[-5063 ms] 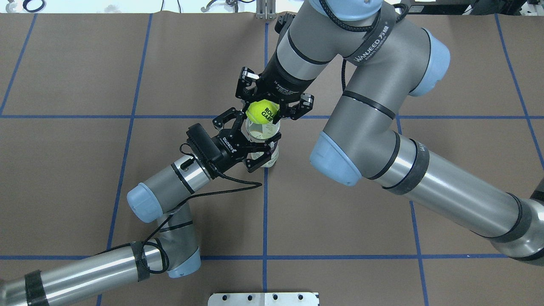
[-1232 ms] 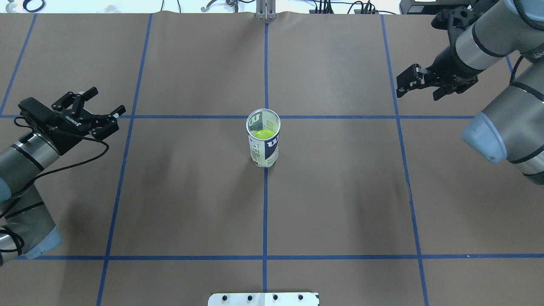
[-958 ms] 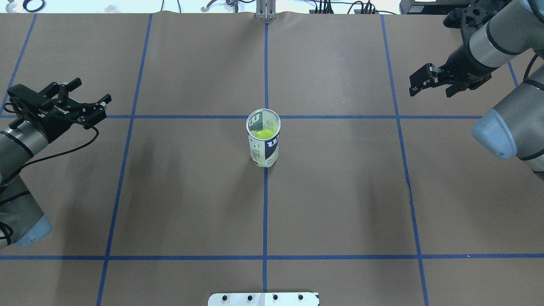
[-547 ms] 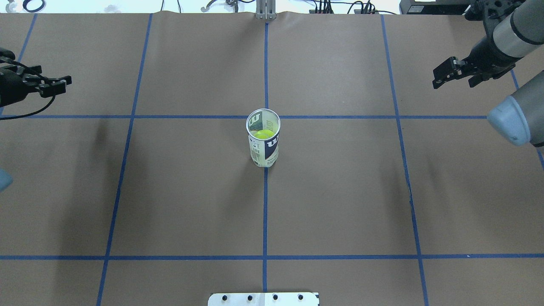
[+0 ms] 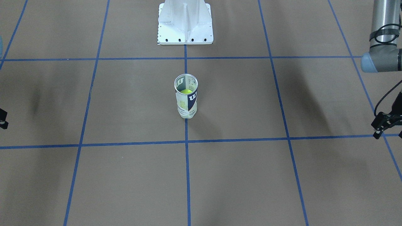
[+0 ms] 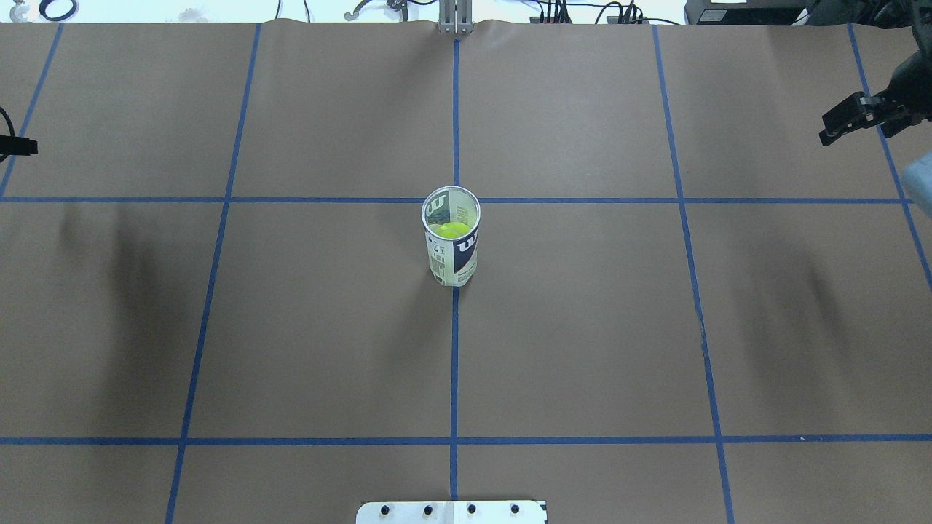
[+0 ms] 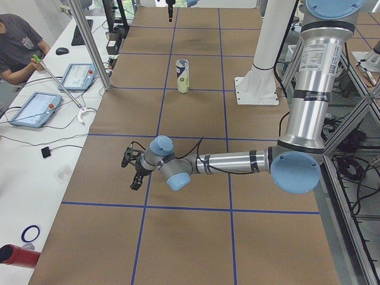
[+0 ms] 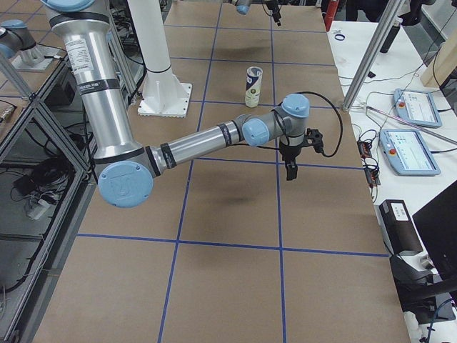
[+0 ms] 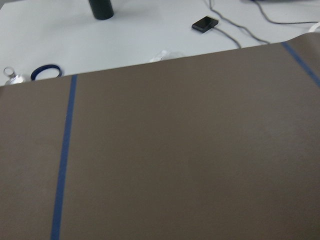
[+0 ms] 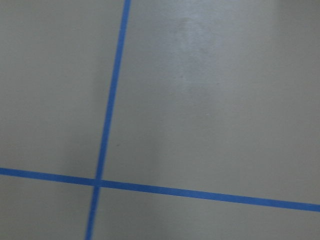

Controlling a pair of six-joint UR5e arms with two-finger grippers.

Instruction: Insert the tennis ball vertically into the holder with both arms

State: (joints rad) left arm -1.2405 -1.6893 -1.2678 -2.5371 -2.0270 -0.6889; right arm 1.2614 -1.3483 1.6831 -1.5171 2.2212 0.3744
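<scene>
The holder (image 6: 451, 251), a clear can with a white and navy label, stands upright at the middle of the table, also in the front view (image 5: 186, 100). The yellow-green tennis ball (image 6: 452, 229) sits inside it, low in the can. My left gripper (image 5: 388, 133) is open and empty, far out at the table's left side, with only a fingertip at the overhead view's left edge (image 6: 18, 145). My right gripper (image 6: 855, 129) is open and empty at the far right. Both are well away from the holder.
The white pedestal base (image 5: 185, 23) stands behind the holder on the robot's side. Blue tape lines (image 6: 455, 327) divide the brown table cover. An operator (image 7: 18, 41) and tablets (image 8: 418, 107) are along the table's far edge.
The right gripper released the ball into the holder and the left gripper let go of the holder. Both arms have swung outward to the table's sides. The holder stays upright.
</scene>
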